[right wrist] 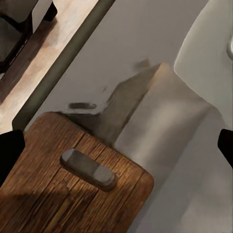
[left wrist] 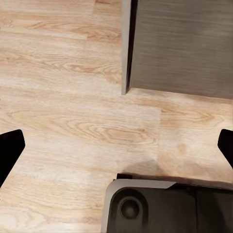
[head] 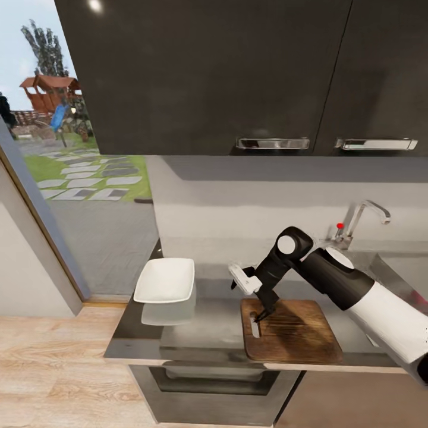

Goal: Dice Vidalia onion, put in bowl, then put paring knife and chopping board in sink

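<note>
Near the frame's centre, the right gripper (head: 259, 315) hovers wide open and empty over the chopping board (head: 297, 339); next, probably grasping it.

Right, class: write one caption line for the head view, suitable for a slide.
Right end effector poised over the wooden chopping board on the grey countertop, white bowl alongside, tap behind.
</note>
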Robot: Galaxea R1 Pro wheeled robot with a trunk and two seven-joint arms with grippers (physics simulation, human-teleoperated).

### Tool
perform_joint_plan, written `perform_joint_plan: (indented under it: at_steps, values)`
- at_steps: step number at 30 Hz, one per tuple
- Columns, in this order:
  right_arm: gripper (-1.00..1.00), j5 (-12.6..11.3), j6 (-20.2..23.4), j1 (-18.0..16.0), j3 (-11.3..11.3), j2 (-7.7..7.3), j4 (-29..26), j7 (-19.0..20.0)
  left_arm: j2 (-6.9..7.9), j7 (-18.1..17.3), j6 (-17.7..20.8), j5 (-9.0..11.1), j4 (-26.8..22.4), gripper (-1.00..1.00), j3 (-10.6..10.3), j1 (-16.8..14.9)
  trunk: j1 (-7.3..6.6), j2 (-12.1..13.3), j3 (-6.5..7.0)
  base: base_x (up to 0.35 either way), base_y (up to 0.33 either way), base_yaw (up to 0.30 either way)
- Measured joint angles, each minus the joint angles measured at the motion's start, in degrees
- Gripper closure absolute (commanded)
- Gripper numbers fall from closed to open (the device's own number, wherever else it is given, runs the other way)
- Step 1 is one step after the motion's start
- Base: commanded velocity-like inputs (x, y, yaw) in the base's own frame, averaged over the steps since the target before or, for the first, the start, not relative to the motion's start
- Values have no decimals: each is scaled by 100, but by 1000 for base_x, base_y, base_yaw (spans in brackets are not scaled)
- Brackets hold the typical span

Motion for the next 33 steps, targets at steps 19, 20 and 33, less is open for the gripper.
perform_joint_plan:
  at_steps: [19, 20, 33]
  values:
    - [-100, 36, 1050, -1, -143, 44, 561, -291, 0, 3, 0, 3, 7, -100, 4, 0, 0, -1, 0, 1, 1, 0]
    - [-100, 36, 1155, -1, -230, 62, 569, -314, 0, 1, 0, 5, 9, -100, 4, 0, 0, -1, 0, 0, 0, 0]
    - [-100, 49, 2006, -1, -431, 211, 587, -709, 0, -4, 0, 8, 46, -100, 4, 0, 0, 0, 0, 0, 0, 0]
